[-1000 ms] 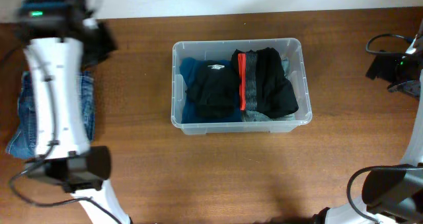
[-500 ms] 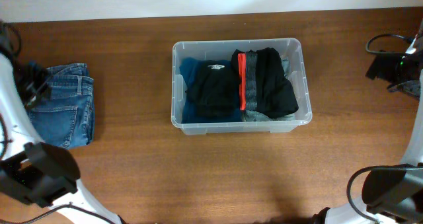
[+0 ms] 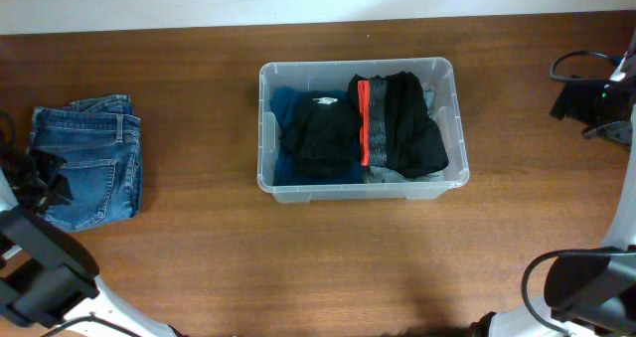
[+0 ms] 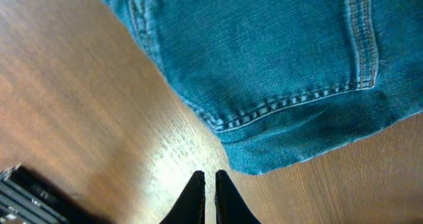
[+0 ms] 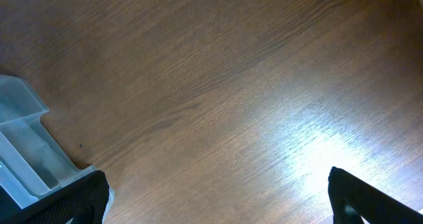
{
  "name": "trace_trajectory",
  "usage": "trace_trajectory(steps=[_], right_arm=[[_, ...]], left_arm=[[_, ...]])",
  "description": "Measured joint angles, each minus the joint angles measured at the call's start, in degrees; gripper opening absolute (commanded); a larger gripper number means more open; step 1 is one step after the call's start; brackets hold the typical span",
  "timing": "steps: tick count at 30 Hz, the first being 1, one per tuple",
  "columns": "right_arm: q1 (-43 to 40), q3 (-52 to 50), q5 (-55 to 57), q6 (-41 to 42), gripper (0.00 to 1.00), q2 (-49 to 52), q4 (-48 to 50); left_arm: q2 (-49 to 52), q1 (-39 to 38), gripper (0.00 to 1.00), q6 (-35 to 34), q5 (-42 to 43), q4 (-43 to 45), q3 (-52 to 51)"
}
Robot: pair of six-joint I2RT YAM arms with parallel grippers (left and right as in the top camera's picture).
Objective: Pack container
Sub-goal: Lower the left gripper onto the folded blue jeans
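I see the container (image 3: 264, 128) mid-table: a clear, rimmed tub with rounded corners, packed with folded black clothes (image 3: 328, 133) over blue cloth. My left gripper (image 4: 209, 183) is clenched beside the jeans (image 4: 264, 59). My right gripper (image 5: 217, 184) is spread wide above the table (image 5: 198, 78).

jeans (image 4: 277, 65) ahead of left gripper (image 4: 209, 187): cropped top, right edges. container (image 5: 26, 141): just one corner visible, left of right gripper (image 5: 218, 201). blue cloth (image 3: 281, 103) mostly buried under black clothes (image 3: 323, 138).
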Motion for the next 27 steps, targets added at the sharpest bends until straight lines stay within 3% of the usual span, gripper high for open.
trace_trajectory(steps=[8, 27], right_arm=[[0.0, 0.0, 0.0, 0.0, 0.98, 0.0, 0.0], [0.0, 0.0, 0.0, 0.0, 0.98, 0.0, 0.0]], left_arm=[[0.0, -0.1, 0.14, 3.2, 0.0, 1.9, 0.0], [0.0, -0.1, 0.17, 3.6, 4.3, 3.7, 0.0]])
